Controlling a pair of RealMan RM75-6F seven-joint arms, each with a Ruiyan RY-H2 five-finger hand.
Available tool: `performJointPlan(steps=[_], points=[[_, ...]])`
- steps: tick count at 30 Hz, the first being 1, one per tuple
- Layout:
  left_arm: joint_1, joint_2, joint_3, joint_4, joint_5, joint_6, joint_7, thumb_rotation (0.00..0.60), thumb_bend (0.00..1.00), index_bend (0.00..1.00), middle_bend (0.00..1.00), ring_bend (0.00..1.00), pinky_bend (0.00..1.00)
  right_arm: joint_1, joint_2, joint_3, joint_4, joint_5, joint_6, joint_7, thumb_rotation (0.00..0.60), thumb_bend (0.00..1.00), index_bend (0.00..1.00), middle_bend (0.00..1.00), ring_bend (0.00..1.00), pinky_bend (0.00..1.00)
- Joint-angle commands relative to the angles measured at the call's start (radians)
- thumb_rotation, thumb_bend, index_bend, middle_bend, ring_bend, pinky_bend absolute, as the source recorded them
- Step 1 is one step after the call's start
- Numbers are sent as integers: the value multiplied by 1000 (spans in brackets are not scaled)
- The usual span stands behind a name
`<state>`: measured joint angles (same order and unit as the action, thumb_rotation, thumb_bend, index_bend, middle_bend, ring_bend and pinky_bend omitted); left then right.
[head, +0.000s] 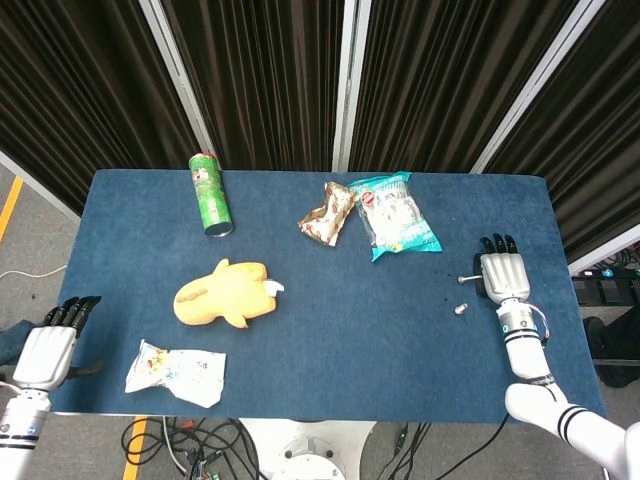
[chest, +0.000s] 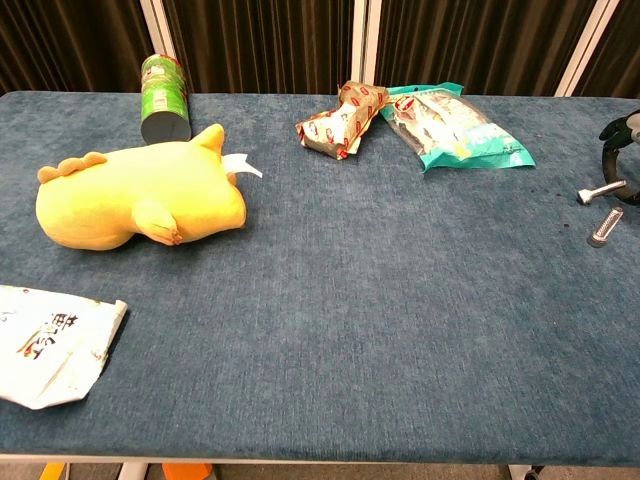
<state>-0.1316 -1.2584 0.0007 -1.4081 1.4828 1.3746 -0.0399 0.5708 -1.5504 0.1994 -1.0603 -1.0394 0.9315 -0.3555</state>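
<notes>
1. The right hand (head: 502, 277) hangs palm-down over the right end of the blue table (head: 330, 330), fingers extended toward the far edge and lying close together.
2. A small silvery bolt (chest: 603, 190) projects from beneath the thumb side of that hand. In the chest view it appears clear of the cloth, so it is judged to be pinched there; the contact itself is hidden by the frame edge.
3. A second small metal cylinder (head: 461, 308) lies loose on the cloth, just beside the right hand, toward the robot's left and slightly nearer the robot. It does not touch the hand.
4. In the chest view the loose cylinder's long axis runs roughly front to back with a slight tilt; the pinched bolt lies roughly crosswise to it.
5. The left hand (head: 47, 345) sits off the table's near left corner, fingers straight and together, holding nothing. It is well apart from both metal pieces, so the right hand is by far the nearer.
6. Nearest the left hand is a white snack packet (head: 176, 372), lying flat near the front edge.
7. Further items: a yellow plush toy (head: 222, 294), a green can (head: 210, 194) on its side, a crumpled wrapper (head: 328, 212) and a teal bag (head: 396, 215), the last two touching.
</notes>
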Motion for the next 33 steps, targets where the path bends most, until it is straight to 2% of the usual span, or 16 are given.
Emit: performJointPlan(steps=[1,14,33], points=[[1,-1,1,2,0,0,-3,600,0,100,119,68,172,0,8,2,-14,0,7,-7,600,293,578,146,0,0],[3,-3,0,7,3,6,-12,600,0,101,119,68,172,4,42,6,-84,17,28,-62,600,298,582,149,0,0],[4,-5,2,3,2,2,-9,600,0,101,119,68,172,10,35,-1,-65,32,8,-51,600,299,577,150,0,0]])
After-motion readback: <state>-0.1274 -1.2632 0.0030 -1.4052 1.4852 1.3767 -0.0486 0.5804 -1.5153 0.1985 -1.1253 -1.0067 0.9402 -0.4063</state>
